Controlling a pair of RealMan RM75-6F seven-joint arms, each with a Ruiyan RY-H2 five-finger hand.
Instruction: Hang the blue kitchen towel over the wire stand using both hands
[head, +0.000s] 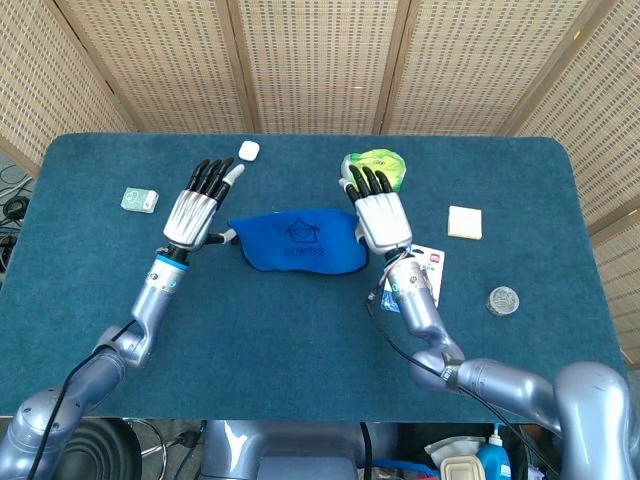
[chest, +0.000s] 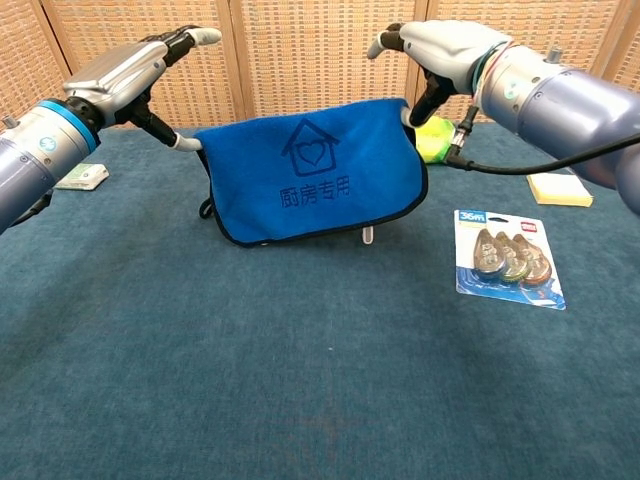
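- Head view: the blue towel (head: 297, 239) lies draped in the middle of the dark blue surface (head: 300, 330), with its house print facing up; the stand under it is hidden from here.
- My left hand (head: 197, 205) sits at the towel's left end, fingers stretched forward; from above I cannot tell whether it holds the corner.
- My right hand (head: 381, 213) sits at the towel's right end, back up, fingers extended; its hold is also hidden here.
- A yellow-green bundle (head: 380, 165) lies just beyond my right hand. A yellow pad (head: 465, 222), a round tin (head: 502, 300), a small white object (head: 249, 150) and a pale packet (head: 140, 200) lie scattered farther out.
- Chest view: the towel (chest: 312, 176) hangs over the wire stand (chest: 367, 235), of which one foot shows below the hem.
- My left hand (chest: 135, 70) is open at the towel's left corner, fingers straight.
- My right hand (chest: 440, 55) is held above the right corner, thumb down at the cloth, not gripping it.
- A blister pack (chest: 508, 258) lies flat to the right.
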